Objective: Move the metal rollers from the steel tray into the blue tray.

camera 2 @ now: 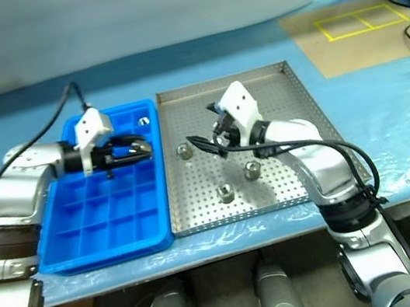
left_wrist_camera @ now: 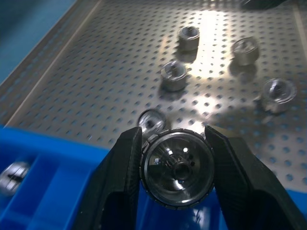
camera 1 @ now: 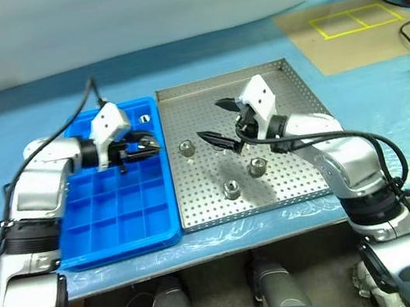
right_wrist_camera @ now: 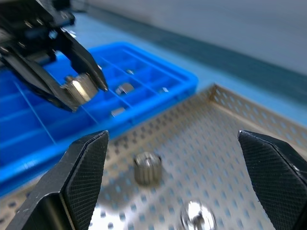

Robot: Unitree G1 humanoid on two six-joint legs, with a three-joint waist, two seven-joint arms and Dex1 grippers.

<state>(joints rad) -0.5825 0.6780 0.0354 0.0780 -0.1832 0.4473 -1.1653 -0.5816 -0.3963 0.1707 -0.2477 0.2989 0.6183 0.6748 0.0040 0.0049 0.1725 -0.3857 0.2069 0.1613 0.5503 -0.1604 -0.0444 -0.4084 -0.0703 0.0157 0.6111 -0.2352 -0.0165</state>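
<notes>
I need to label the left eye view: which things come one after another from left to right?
Blue tray → left gripper holding a roller → steel tray, where the open right gripper hovers.

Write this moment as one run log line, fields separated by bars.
left gripper: shut on roller, over blue tray | right gripper: open, over steel tray

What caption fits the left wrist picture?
Left fingers pinch a roller above the blue tray.
</notes>
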